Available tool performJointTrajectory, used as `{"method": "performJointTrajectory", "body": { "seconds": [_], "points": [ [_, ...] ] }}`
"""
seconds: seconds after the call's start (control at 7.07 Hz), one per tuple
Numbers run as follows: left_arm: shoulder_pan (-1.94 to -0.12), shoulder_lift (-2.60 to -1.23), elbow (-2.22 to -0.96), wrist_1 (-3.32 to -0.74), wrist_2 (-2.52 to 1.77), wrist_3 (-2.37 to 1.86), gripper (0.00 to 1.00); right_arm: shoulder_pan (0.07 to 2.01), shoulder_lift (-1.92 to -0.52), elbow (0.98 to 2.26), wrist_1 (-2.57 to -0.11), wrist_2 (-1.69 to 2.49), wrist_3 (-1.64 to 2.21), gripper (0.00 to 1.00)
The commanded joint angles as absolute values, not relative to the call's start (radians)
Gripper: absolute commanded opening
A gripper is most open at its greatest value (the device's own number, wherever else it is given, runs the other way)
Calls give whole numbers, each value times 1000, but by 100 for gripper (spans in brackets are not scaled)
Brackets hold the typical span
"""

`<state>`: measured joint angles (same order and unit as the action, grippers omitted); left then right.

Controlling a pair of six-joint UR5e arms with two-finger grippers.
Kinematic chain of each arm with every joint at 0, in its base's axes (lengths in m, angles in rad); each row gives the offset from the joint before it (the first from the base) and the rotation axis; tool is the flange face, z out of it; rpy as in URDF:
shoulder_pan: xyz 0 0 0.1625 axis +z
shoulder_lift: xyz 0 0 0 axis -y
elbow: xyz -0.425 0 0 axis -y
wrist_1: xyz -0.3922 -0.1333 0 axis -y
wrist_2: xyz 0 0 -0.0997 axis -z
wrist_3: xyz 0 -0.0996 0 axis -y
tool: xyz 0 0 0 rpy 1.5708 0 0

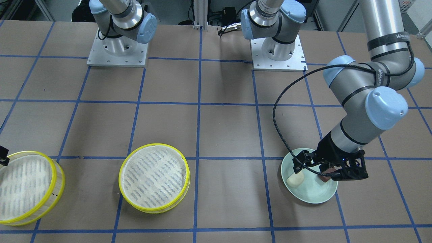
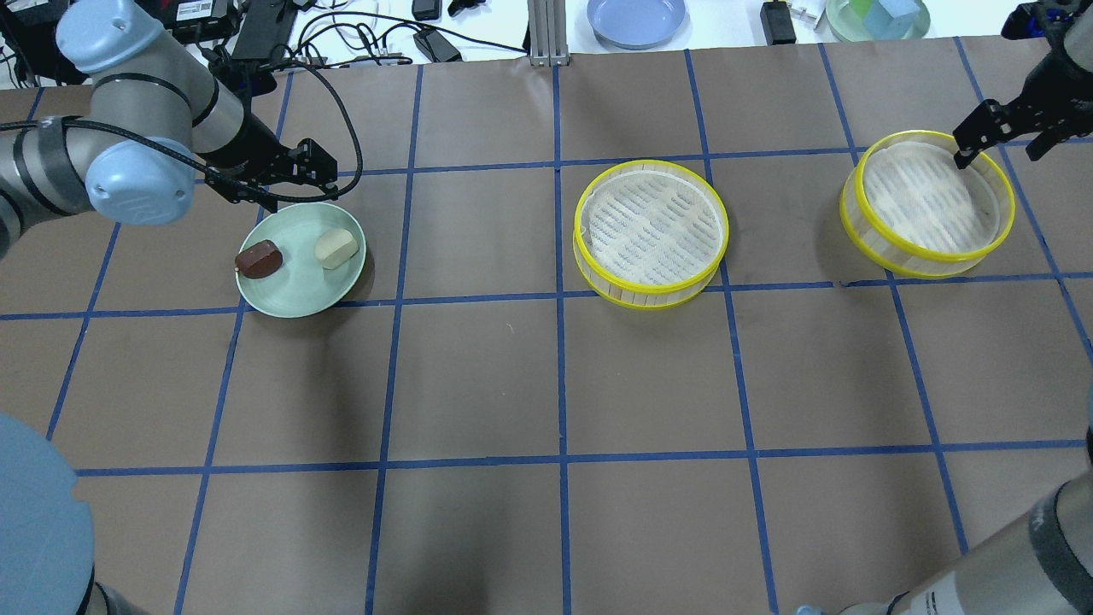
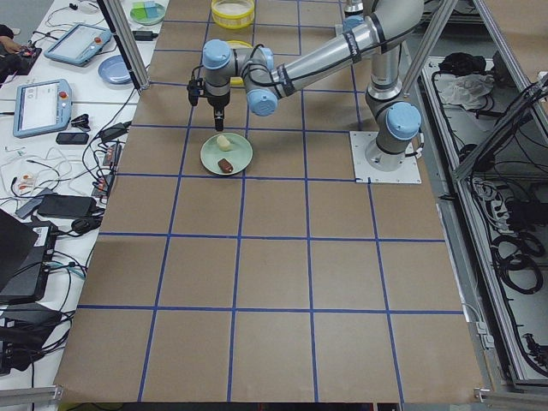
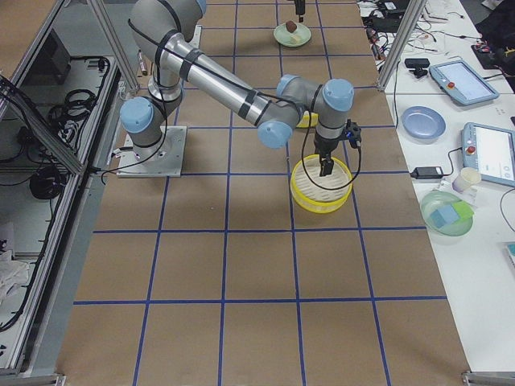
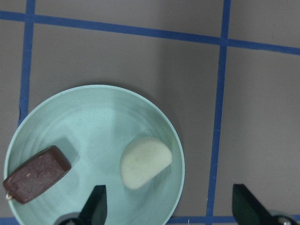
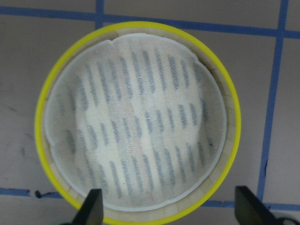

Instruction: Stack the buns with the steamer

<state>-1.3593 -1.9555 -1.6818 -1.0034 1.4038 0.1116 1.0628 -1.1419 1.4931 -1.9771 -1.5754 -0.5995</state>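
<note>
Kraft-paper table (image 2: 478, 376), half-moon cream bun (image 2: 336, 248)

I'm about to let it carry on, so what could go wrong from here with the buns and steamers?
The open left hand brackets both the cream bun and the rim of the plate, so closing may catch it. The open right hand hangs over the edge of a steamer and might bump it.
</note>
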Motion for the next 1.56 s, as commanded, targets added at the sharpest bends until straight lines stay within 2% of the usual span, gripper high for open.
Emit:
{"method": "performJointTrajectory", "body": {
  "seconds": [0.0,0.14,0.42,0.85,0.99,1.13,1.27,1.42],
  "points": [
    [-1356,-2048,-1681,-977,1397,114,94,1028,-1054,1465,-2037,-1586,-704,99],
    [-1355,-2068,-1678,-977,1408,112,94,1011,-990,1442,-2131,-1589,-754,98],
    [-1355,-2080,-1678,-983,1439,114,94,1003,-968,1440,-2157,-1591,-773,88],
    [-1355,-2112,-1675,-985,1440,97,51,1003,-937,1442,-2158,-1591,-775,73],
    [-1355,-2117,-1672,-985,1440,97,21,1003,-931,1442,-2158,-1592,-776,68],
    [-1351,-2117,-1667,-988,1440,81,0,1003,-928,1442,-2158,-1604,-776,64],
    [-1347,-2106,-1664,-988,1436,78,0,1003,-927,1442,-2157,-1606,-778,57],
    [-1345,-2086,-1646,-999,1424,72,0,1003,-928,1442,-2157,-1606,-784,42]
  ]
}}
